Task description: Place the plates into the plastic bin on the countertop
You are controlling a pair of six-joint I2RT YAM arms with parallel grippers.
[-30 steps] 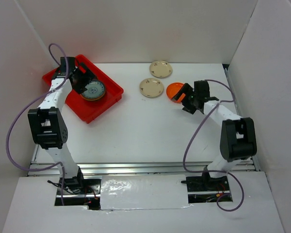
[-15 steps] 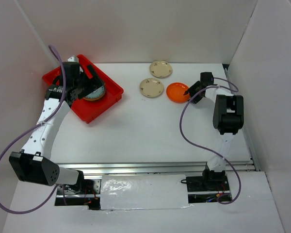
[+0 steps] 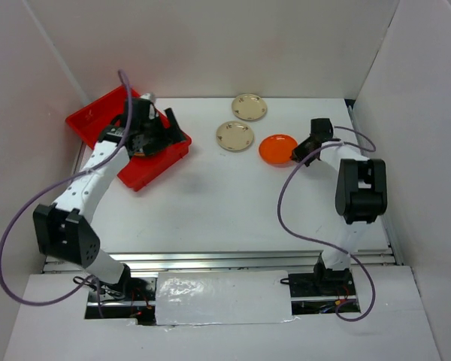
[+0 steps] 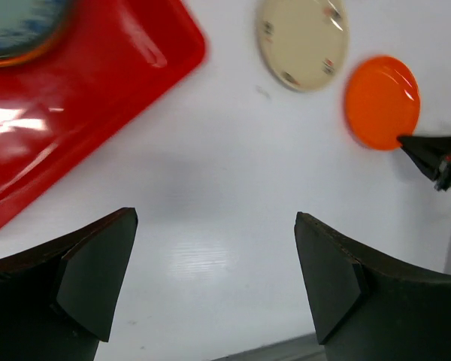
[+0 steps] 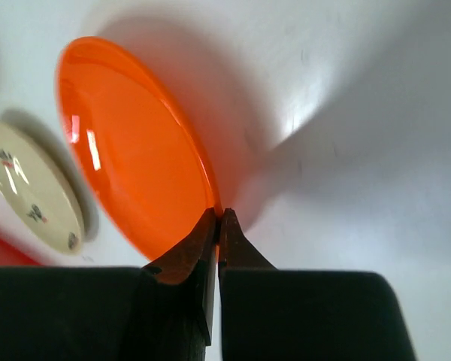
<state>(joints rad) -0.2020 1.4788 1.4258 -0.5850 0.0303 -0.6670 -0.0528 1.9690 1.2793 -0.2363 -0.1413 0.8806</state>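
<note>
Now right tool (image 5: pixel 218 217) pinches orange plate (image 5: pixel 135 143) (rim).

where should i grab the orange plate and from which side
The thin rim on its right edge, coming from the right. The orange plate is wide and shallow, so only that lip can be pinched; the right hand pinches it there.

Red plastic bin (image 3: pixel 90 119) holds a grey-blue plate (image 4: pixel 15 22); right of it lie far beige plate (image 3: pixel 249 107), near beige plate (image 3: pixel 234 136), orange plate (image 3: pixel 278 148).
</note>
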